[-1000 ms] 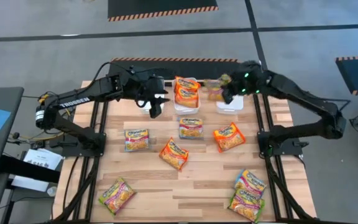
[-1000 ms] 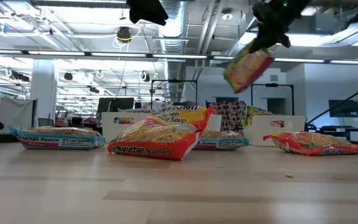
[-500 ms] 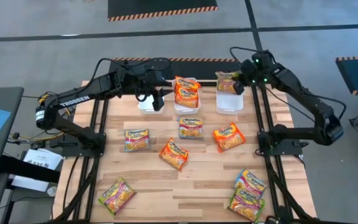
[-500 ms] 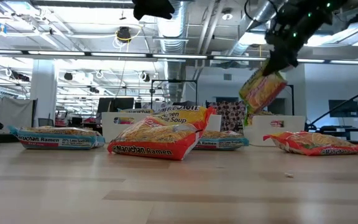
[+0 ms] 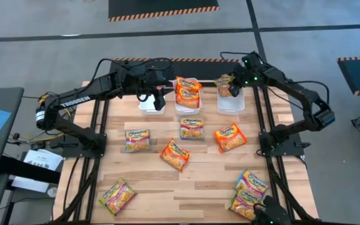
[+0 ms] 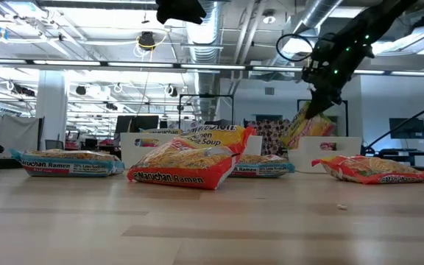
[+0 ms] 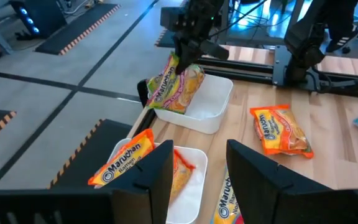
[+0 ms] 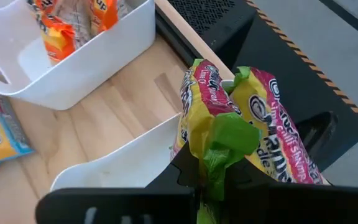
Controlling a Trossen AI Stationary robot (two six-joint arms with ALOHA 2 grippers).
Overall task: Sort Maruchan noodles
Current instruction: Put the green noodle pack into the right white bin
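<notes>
Right gripper [image 5: 230, 86]: at the table's 1 o'clock, over the right white bin [image 5: 231, 103]; fingers clamped on a green-pink packet [image 5: 224, 84], which hangs crumpled and on edge, its lower end down inside that bin in the left wrist view.

Left gripper [image 5: 157, 100]: at about 11 o'clock, above the left white bin [image 5: 150, 105]; fingers apart, nothing between them.

Middle white bin [image 5: 187, 105]: at 12 o'clock, between the other two; holds orange-red packets [image 5: 187, 92], stacked.

Maruchan noodles loose on the wooden table [image 5: 186, 187]:
- blue-accent packet [image 5: 192, 128], just off centre toward 12 o'clock.
- blue-accent packet [image 5: 137, 139], toward 9 o'clock.
- orange-red packet [image 5: 175, 154], at centre.
- orange-red packet [image 5: 230, 137], toward 3 o'clock.
- green-pink packet [image 5: 117, 195], at 7 o'clock, near the table's edge.
- blue-accent packet [image 5: 251, 184] and green-pink packet [image 5: 247, 205], at 5 o'clock, touching each other.
</notes>
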